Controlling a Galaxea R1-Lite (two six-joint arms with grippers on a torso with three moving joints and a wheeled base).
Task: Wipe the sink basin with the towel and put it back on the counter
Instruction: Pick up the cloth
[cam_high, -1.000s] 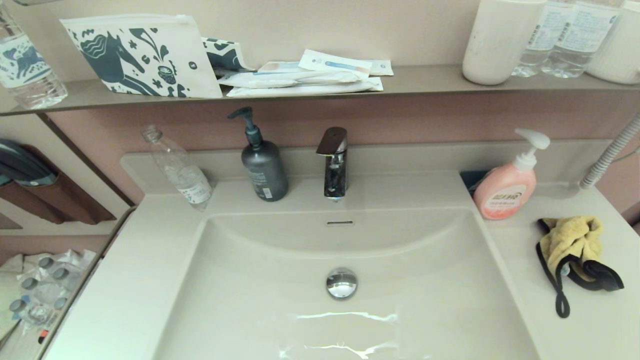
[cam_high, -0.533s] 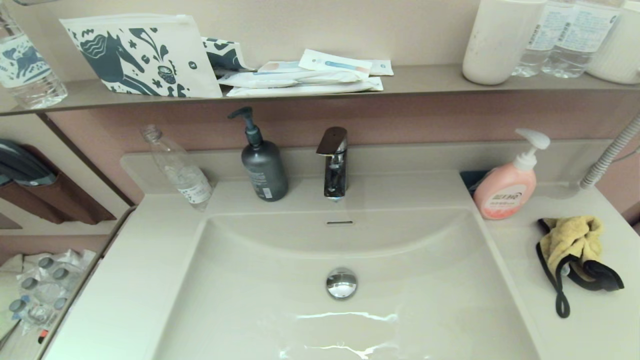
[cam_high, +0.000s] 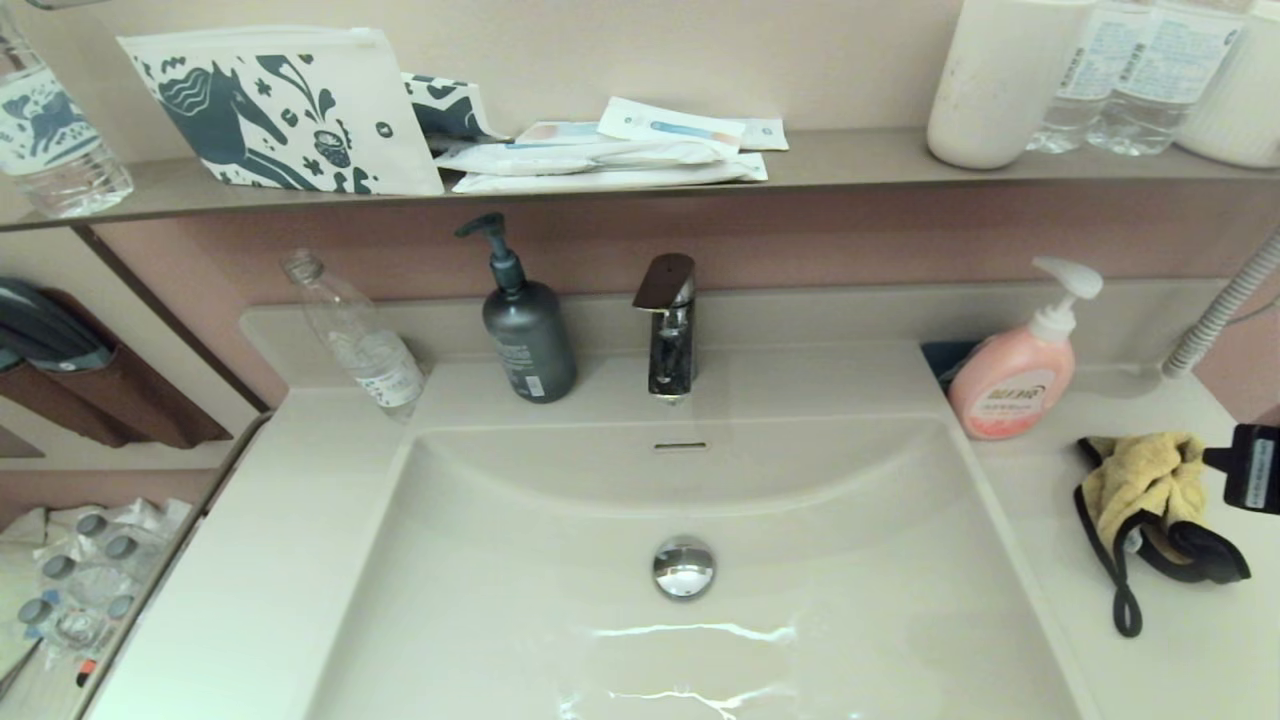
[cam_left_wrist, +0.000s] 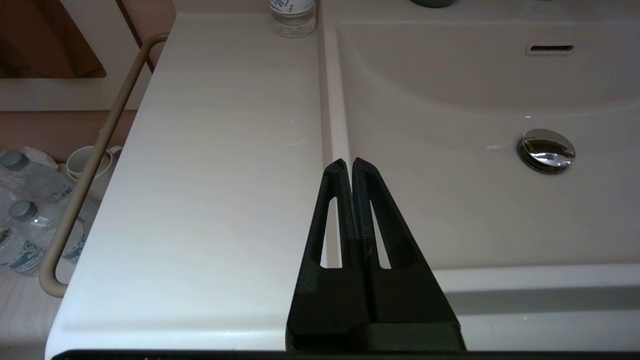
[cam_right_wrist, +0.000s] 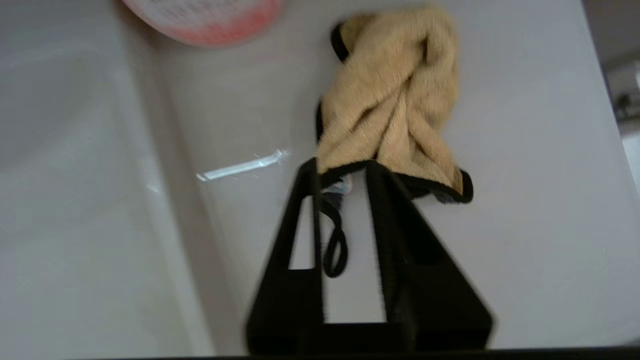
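Observation:
The mustard-yellow towel (cam_high: 1145, 485) with black edging lies bunched on the counter (cam_high: 1190, 650) right of the sink basin (cam_high: 560, 600), its thin loop (cam_high: 1125, 610) trailing toward the front. In the right wrist view, my right gripper (cam_right_wrist: 342, 170) hangs open just above the towel (cam_right_wrist: 395, 100), its fingertips over the near black edge and the loop (cam_right_wrist: 335, 250) between the fingers. A black part of the right arm (cam_high: 1255, 468) shows at the head view's right edge. My left gripper (cam_left_wrist: 348, 162) is shut and empty, over the basin's left rim.
A pink soap bottle (cam_high: 1012, 385) stands just behind the towel. The faucet (cam_high: 668, 325), a grey pump bottle (cam_high: 525, 335) and a clear bottle (cam_high: 355, 335) line the back. The chrome drain plug (cam_high: 683, 567) sits mid-basin. A shelf (cam_high: 850, 160) runs above.
A black part of the right arm has come into the head view at the right edge, beside the towel. The towel has not moved.

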